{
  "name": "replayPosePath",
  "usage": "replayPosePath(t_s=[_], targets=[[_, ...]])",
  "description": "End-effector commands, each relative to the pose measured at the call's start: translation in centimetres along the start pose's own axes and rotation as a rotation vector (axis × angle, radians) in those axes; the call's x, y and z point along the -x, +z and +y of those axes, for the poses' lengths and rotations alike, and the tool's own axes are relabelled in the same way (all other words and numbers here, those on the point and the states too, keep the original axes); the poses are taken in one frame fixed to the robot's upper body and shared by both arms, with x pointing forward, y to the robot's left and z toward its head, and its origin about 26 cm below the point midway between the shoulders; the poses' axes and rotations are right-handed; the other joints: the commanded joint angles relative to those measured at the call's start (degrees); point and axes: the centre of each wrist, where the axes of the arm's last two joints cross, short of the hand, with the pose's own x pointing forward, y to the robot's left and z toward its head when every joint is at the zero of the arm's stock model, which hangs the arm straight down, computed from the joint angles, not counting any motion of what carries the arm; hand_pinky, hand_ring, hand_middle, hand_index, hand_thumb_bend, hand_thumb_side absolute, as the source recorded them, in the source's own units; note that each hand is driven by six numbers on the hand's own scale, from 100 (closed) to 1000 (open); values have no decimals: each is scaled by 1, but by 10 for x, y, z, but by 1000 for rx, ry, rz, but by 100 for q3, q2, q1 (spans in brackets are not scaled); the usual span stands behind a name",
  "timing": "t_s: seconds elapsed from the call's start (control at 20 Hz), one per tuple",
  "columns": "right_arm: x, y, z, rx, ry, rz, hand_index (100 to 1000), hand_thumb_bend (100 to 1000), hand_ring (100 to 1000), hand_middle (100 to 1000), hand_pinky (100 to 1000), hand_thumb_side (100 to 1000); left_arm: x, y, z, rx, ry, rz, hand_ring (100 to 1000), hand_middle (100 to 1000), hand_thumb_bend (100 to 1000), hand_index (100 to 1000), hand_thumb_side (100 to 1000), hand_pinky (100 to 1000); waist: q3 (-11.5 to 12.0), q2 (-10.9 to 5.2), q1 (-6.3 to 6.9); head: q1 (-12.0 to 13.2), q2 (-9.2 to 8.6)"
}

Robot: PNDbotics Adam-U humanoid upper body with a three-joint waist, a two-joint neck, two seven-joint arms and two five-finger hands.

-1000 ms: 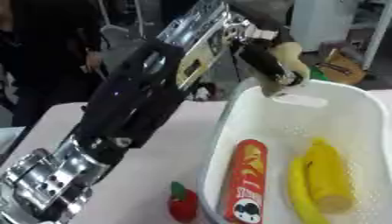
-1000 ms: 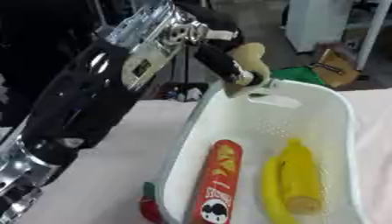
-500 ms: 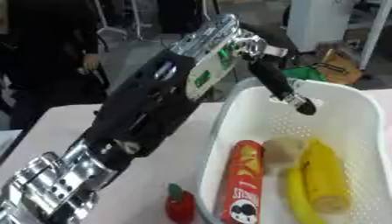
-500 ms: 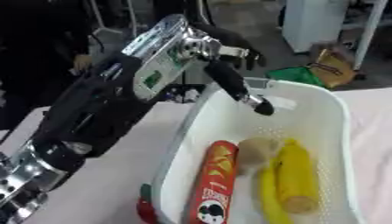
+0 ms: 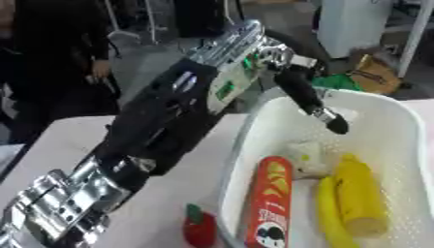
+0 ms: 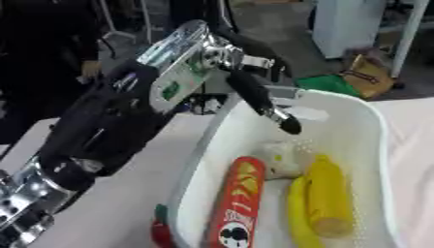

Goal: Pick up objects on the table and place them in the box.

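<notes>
Hovering hand: your left hand (image 5: 309, 99) hangs over the far end of the white box (image 5: 398, 140), fingers stretched straight and holding nothing — one dark fingertip points down into the box.
Right hand: it shows in neither view.
Just under the fingers: a pale, lumpy object (image 5: 307, 157) lies on the box floor near the middle; what it is you cannot tell from here.
Beside it: a yellow bottle lies lengthwise along the box, with a banana (image 5: 331, 215) tucked against its left side.
Left wall of the box: a red cylindrical can (image 5: 267, 203) rests along it, its printed face toward the near end.
Done so far: four things sit inside the box.
Left to do: a small red object with a green top (image 5: 197, 227) stands on the table (image 5: 59, 145) just outside the box's near left corner — it looks like the one item you have yet to fetch.
Elsewhere on the table: no other loose things show, though your arm hides much of its left side.
</notes>
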Motion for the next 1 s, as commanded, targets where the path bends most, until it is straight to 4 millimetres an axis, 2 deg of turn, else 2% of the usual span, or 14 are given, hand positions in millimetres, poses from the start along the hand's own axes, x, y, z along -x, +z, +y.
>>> replayPosePath(t_s=[0.05, 0.1, 0.2, 0.25, 0.3, 0.35, 0.45, 0.5, 0.6, 0.85, 1.0], targets=[[-4, -9, -3, 12, -11, -38, 627, 100, 564, 439, 682, 597, -1, 20, 23, -86, 2, 1, 848, 839, 696, 1000, 893, 715, 7, -77, -57, -1, -33], [-3, -9, -3, 12, -10, -37, 626, 100, 564, 439, 682, 596, -1, 32, 33, -142, 17, 0, 731, 735, 494, 934, 997, 617, 26, -78, -73, -3, -7], [-3, -9, -4, 17, -7, -36, 626, 100, 564, 439, 682, 596, 2, 78, 56, -361, 67, 9, 696, 699, 407, 901, 1000, 595, 79, -73, -92, -8, 40], [-3, -9, -4, 19, -6, -37, 626, 100, 564, 439, 682, 596, 1, 92, 60, -430, 83, 9, 696, 699, 407, 901, 1000, 595, 91, -70, -95, -9, 49], [-3, -9, -4, 21, -5, -35, 626, 100, 564, 439, 681, 596, 2, 108, 64, -518, 100, 17, 596, 600, 378, 808, 985, 509, 114, -66, -109, -18, 62], [-2, -9, -4, 23, -3, -35, 626, 100, 564, 439, 681, 596, 5, 128, 66, -659, 120, 29, 596, 600, 378, 808, 985, 509, 143, -56, -123, -31, 72], [-2, -9, -5, 31, 2, -34, 626, 100, 563, 439, 681, 595, 8, 151, 60, -906, 146, 46, 569, 572, 372, 766, 971, 485, 188, -37, -150, -58, 83], [-2, -9, -5, 35, 4, -34, 626, 100, 563, 439, 680, 595, 9, 158, 55, -1011, 154, 46, 572, 575, 363, 761, 970, 489, 204, -27, -162, -69, 86], [-1, -9, -5, 43, 7, -35, 625, 100, 562, 439, 679, 594, 12, 168, 43, -1157, 167, 27, 642, 664, 347, 782, 976, 534, 231, -8, -188, -84, 93], [0, -8, -7, 65, 14, -32, 625, 100, 562, 439, 679, 595, 21, 198, 10, -1447, 168, 30, 645, 664, 341, 783, 951, 547, 307, 46, -275, -145, 71], [0, -8, -7, 72, 11, -30, 625, 100, 562, 439, 679, 596, 20, 206, -4, -1531, 180, 11, 650, 669, 324, 761, 943, 558, 329, 61, -293, -154, 58]])
